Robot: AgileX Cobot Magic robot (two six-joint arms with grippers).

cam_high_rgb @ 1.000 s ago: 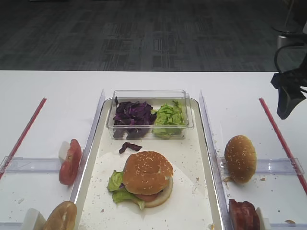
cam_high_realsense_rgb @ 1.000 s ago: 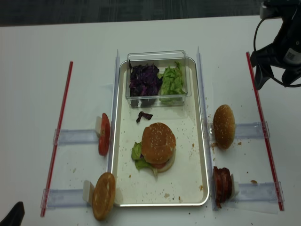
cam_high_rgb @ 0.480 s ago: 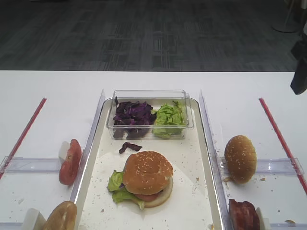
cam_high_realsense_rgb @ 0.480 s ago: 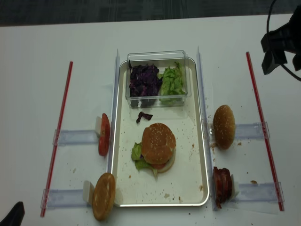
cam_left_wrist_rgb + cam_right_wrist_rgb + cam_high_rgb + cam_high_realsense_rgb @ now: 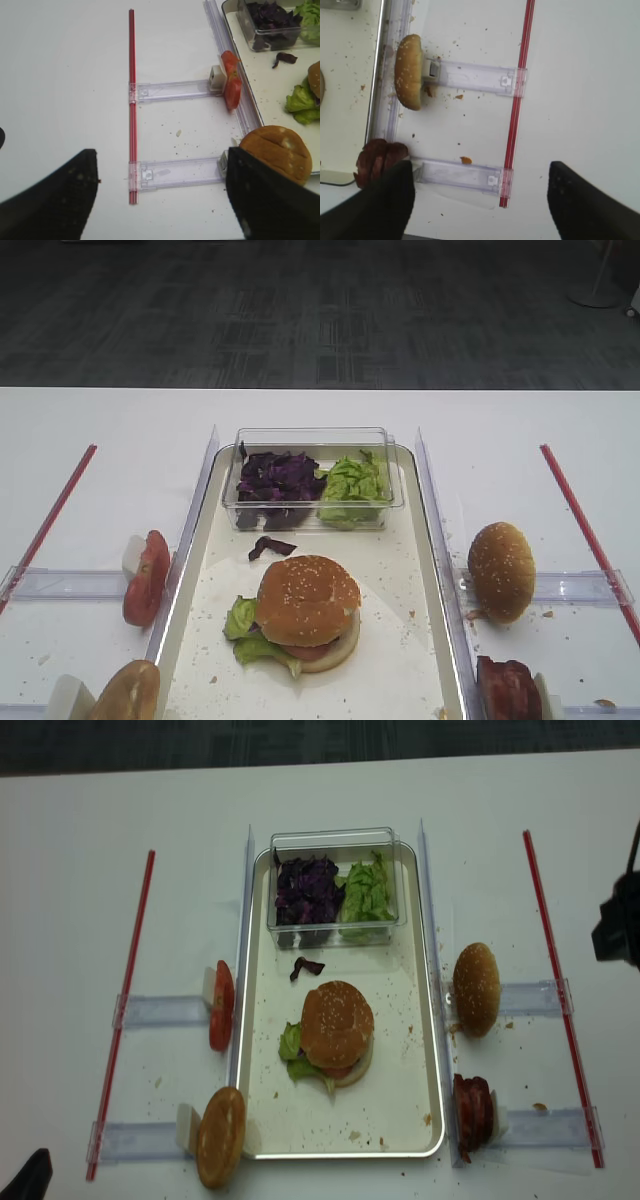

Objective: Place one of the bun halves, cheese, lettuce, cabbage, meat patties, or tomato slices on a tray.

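The right gripper [image 5: 479,172] hangs over the white table [image 5: 120,810], outside the right red strip [image 5: 555,990]; its two dark fingers [image 5: 390,197] stand wide apart with nothing between them. The left gripper [image 5: 160,160] hovers off the table's near left corner, likewise spread wide and holding nothing.

The long shallow silver-rimmed tray [image 5: 405,1060] lies lengthwise in the middle of the table, its off-white floor dusted with crumbs. Across its far end sits a clear rectangular plastic tub [image 5: 335,836] holding dark purple shredded cabbage [image 5: 305,885] on the left and crinkly light-green lettuce [image 5: 365,890] on the right. Near the tray's middle sits a stacked burger: a golden-brown sesame-speckled bun top [image 5: 337,1020] on a pale base, with a red layer showing at the near edge and green leaves [image 5: 290,1045] sticking out to the left.

A second sesame-speckled domed bun half [image 5: 476,988] stands on edge just outside the tray's right rim, against a clear acrylic holder [image 5: 530,997]. Nearer on that side, dark reddish-brown meat patties [image 5: 472,1112] stand against another holder. Left of the tray, a glossy seedless brown bun [image 5: 220,1135] stands on edge at the near end, and red round tomato slices [image 5: 221,1005] stand further back. One loose purple shred [image 5: 306,966] lies on the tray floor between tub and burger
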